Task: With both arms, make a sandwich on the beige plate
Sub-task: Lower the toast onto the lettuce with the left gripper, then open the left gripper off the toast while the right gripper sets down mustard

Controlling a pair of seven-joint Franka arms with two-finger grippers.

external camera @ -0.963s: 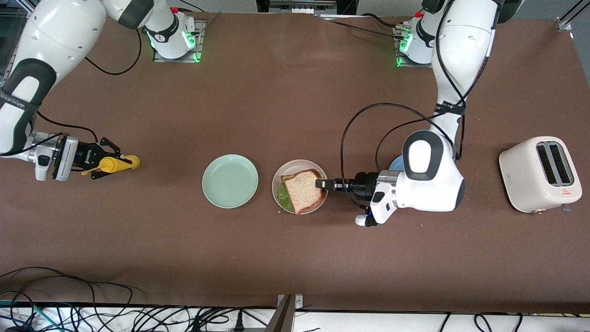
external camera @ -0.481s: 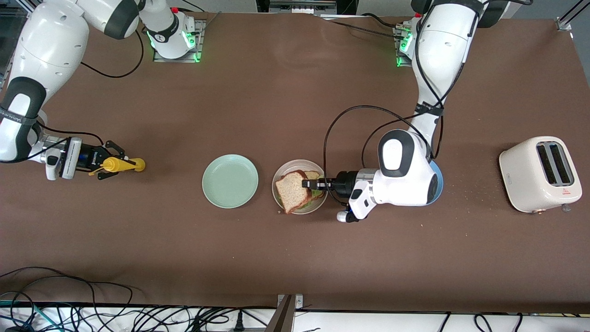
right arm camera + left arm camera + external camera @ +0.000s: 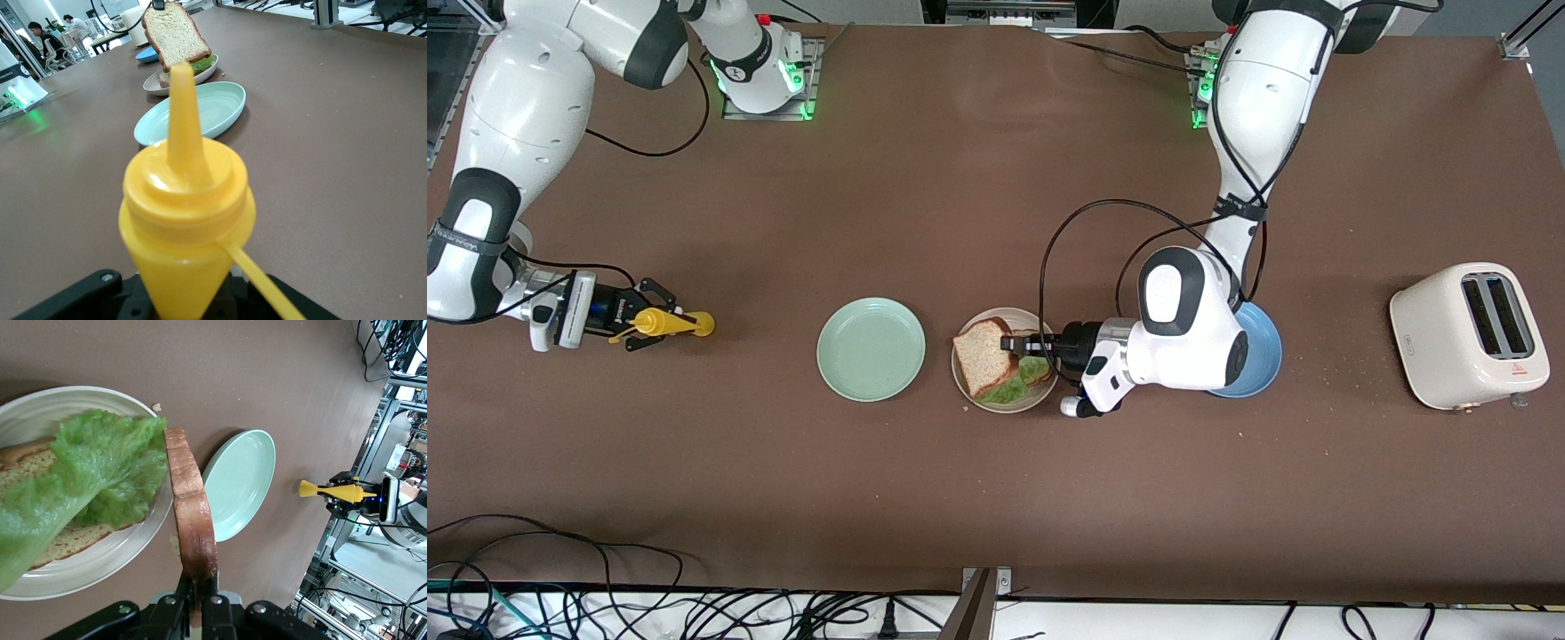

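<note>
Left gripper (image 3: 1009, 343) is over the beige plate (image 3: 978, 396), fingers clamped on the edge of the top bread slice (image 3: 983, 357). Slice is held up off the plate, tilted on edge; in the left wrist view the slice (image 3: 192, 513) stands up straight out of the pinch, crust toward the camera. Slice extends from the fingertips toward the right arm's end of the table.

Under and beside it on the beige plate (image 3: 100, 567): the bottom bread slice (image 3: 60, 543) lies flat with the lettuce leaf (image 3: 87, 477) spread on top. In the front view the lettuce (image 3: 1018, 384) shows at the plate's edge nearer the camera, below the gripper. Top slice is not lying on the lettuce; sandwich is not closed.

Mint-green plate (image 3: 871, 348) sits just beside the beige plate, toward the right arm's end. Blue plate (image 3: 1258, 364) lies partly under the left arm's wrist. Toaster (image 3: 1467, 335) stands at the left arm's end of the table.

Right gripper (image 3: 640, 324) is well apart from the plates, low at the right arm's end of the table, fingers closed around a yellow squeeze bottle (image 3: 667, 323), base pointing toward the plates. Right wrist view shows the bottle (image 3: 187, 227) up close.
</note>
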